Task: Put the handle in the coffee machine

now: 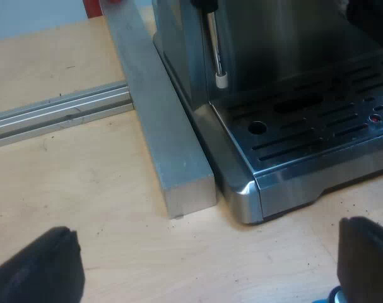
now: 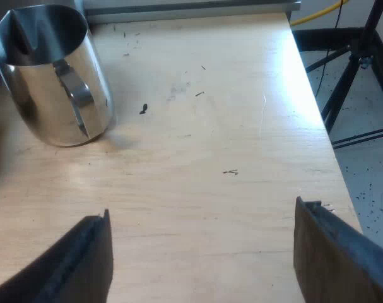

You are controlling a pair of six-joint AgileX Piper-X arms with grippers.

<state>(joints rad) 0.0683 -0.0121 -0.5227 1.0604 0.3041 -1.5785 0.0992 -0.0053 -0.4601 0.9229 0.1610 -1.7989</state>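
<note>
The espresso machine (image 1: 286, 95) stands on the wooden table, its slotted steel drip tray (image 1: 317, 126) and thin steam wand (image 1: 215, 50) in the left wrist view. My left gripper (image 1: 207, 268) hovers open over the bare table just before the machine's drip tray corner, nothing between its black fingers (image 1: 40, 268). A bit of blue (image 1: 333, 295) peeks by one finger. My right gripper (image 2: 204, 259) is open above bare wood, holding nothing, with its fingers (image 2: 71, 265) wide apart.
A grey metal bar (image 1: 159, 120) lies along the machine's side, meeting an aluminium rail (image 1: 58, 113). A shiny steel milk jug (image 2: 52, 76) stands on the table beyond my right gripper. The table edge (image 2: 333, 145) drops to a floor with tripod legs (image 2: 352, 76).
</note>
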